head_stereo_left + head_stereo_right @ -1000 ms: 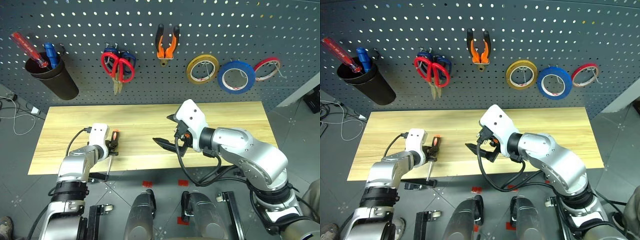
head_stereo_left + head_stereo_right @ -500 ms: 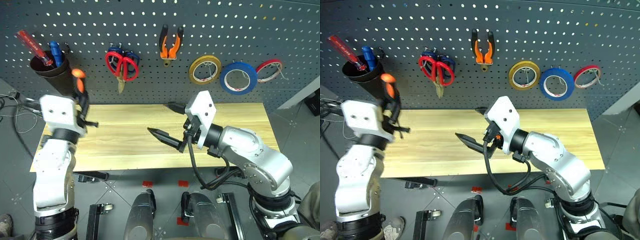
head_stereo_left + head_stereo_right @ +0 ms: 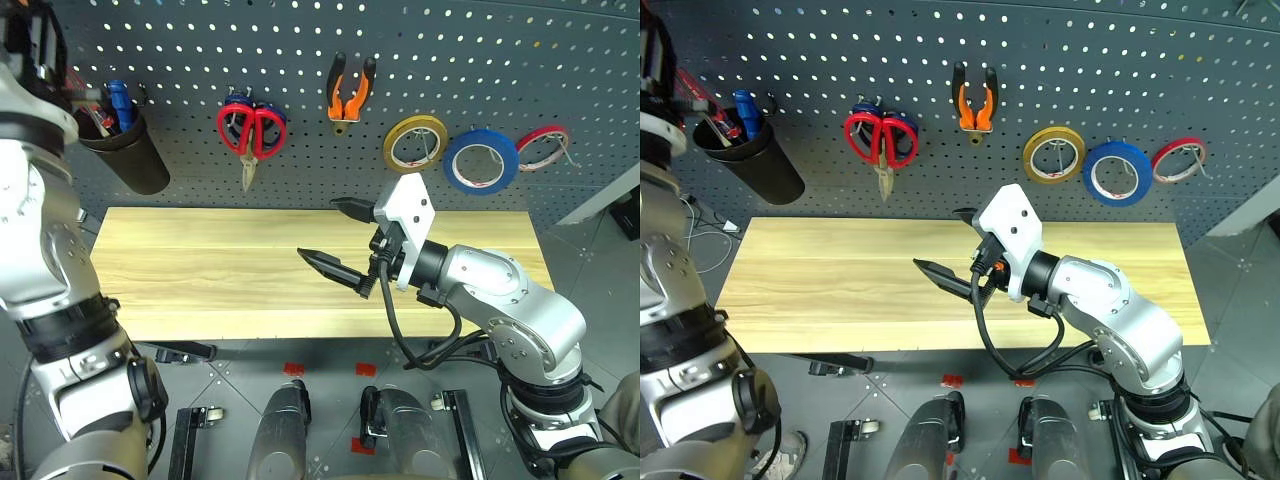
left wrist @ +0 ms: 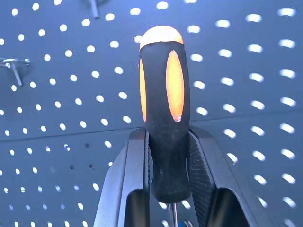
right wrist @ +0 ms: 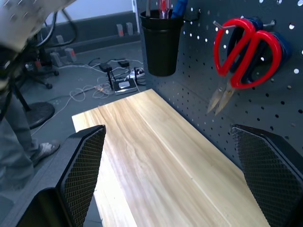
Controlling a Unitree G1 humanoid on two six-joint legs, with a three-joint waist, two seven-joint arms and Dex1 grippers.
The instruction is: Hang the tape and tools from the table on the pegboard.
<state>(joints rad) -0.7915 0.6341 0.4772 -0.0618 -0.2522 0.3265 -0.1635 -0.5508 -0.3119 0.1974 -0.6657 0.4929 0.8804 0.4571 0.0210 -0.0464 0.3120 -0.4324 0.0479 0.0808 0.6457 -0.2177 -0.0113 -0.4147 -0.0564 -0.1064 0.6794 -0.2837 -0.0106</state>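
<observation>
Left wrist view, screwdriver (image 4: 163,118) lengthwise between jaws, handle outward

Light wood-grain table (image 3: 200,270), matt perforated pegboard (image 3: 480,60), glossy screwdriver (image 4: 164,118) handle

Head stereo pair: looked down over table (image 3: 200,270), pegboard (image 3: 500,60) | left wrist: close at pegboard | right wrist: along table, pegboard shared.
</observation>
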